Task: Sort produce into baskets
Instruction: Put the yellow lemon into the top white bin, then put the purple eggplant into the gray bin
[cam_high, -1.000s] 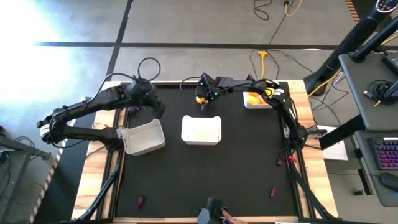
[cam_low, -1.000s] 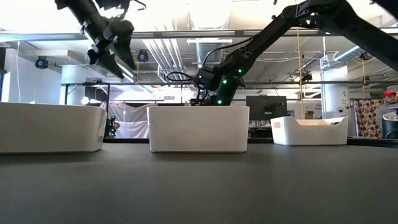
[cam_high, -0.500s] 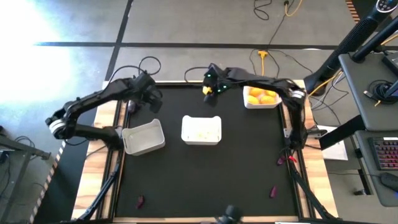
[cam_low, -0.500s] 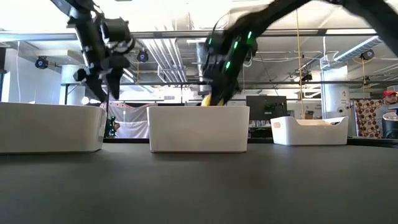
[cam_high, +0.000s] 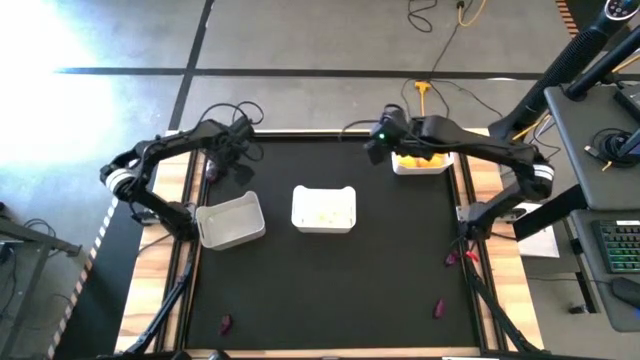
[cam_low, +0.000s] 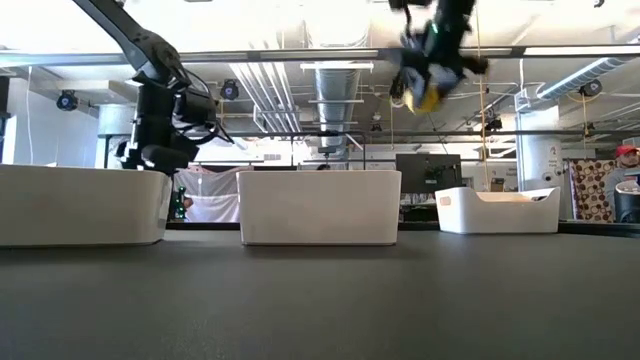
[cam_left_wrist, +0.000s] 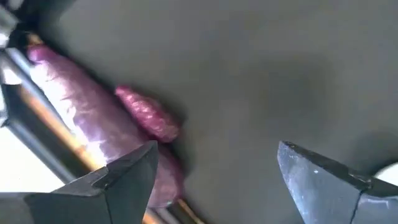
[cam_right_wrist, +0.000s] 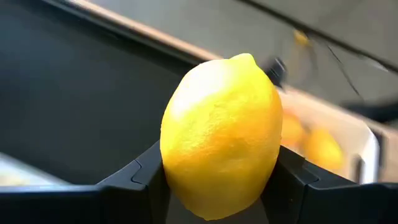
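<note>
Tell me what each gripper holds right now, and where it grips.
The right gripper holds a lemon, jaws clamped on its two sides. The left gripper holds nothing, jaws open above the eggplants.

A bright yellow lemon (cam_right_wrist: 219, 138) with a pale sheen fills the middle of the right wrist view between dark grey fingers (cam_right_wrist: 127, 180). Behind it, upper right, blurred orange citrus (cam_right_wrist: 323, 148) sits in a white basket (cam_right_wrist: 367, 146). In the left wrist view, glossy purple eggplants (cam_left_wrist: 81, 115) (magenta-tinged highlights) lie on the black mat (cam_left_wrist: 261, 68).
</note>
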